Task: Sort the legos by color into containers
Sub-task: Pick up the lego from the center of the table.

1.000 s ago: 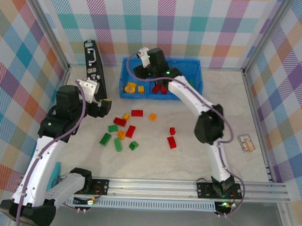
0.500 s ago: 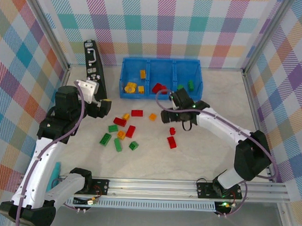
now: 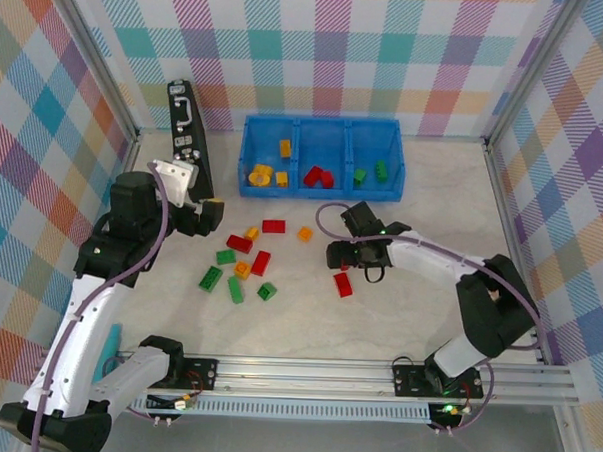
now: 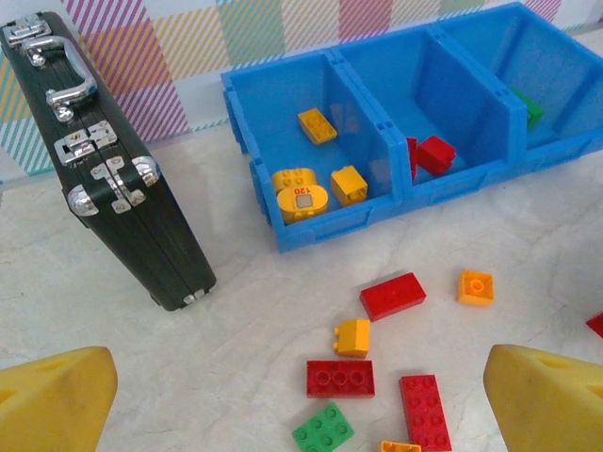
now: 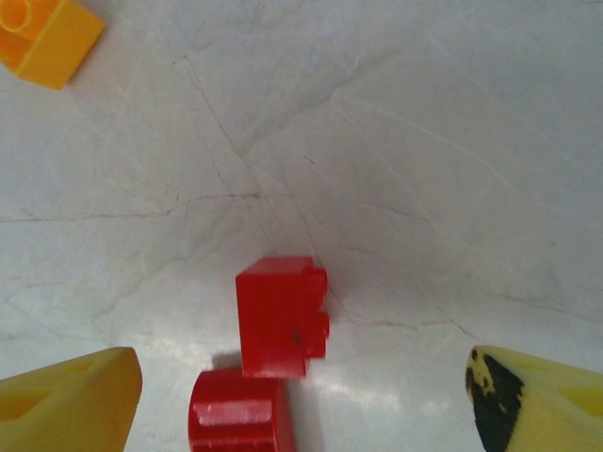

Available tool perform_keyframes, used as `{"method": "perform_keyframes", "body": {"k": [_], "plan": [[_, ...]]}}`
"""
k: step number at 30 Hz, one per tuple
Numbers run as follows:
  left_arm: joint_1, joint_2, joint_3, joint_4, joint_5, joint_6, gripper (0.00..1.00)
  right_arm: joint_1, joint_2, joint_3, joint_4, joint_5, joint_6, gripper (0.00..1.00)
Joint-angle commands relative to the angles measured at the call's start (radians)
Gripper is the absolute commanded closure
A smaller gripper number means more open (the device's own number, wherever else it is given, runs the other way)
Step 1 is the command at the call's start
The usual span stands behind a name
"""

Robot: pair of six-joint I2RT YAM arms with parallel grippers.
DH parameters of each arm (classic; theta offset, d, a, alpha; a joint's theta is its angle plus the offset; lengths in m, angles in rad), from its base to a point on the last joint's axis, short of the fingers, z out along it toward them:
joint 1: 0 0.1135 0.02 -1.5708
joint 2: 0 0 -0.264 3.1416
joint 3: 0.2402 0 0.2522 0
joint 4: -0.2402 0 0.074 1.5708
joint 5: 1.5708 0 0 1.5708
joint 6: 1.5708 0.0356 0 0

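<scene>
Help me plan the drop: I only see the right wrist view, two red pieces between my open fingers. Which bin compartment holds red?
Observer: The middle compartment of the blue bin; red legos lie in it.
Operator: And its neighbours?
Observer: Seen from the top camera, yellow legos lie in the left compartment, green legos in the right compartment.
Operator: Where is the left arm?
Observer: The left gripper hovers open near the black case, well apart from the right gripper.
</scene>
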Motion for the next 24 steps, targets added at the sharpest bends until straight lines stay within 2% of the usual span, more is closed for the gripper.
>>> {"method": "perform_keyframes", "body": {"k": [1,5,11,14,19,24], "plan": [[0.014,-0.030,0.003,0.012,0.004,-0.010,0.00,0.004,0.053,0.010,0.055,-0.027,0.000,0.17],[0.014,-0.029,0.008,0.012,-0.002,-0.011,0.00,0.004,0.106,0.032,0.032,-0.012,0.004,0.26],[0.014,-0.031,0.005,0.013,-0.009,-0.010,0.00,0.003,0.137,0.024,0.028,-0.002,0.012,0.52],[0.013,-0.029,0.005,0.012,-0.012,-0.008,0.00,0.003,0.143,0.036,0.022,0.008,-0.006,0.60],[0.014,-0.031,0.005,0.009,-0.018,-0.005,0.00,-0.012,0.161,0.112,0.001,0.056,-0.079,0.65],[0.013,-0.043,0.009,0.004,-0.022,-0.004,0.00,-0.047,0.219,0.286,-0.015,0.066,-0.181,0.67]]}}
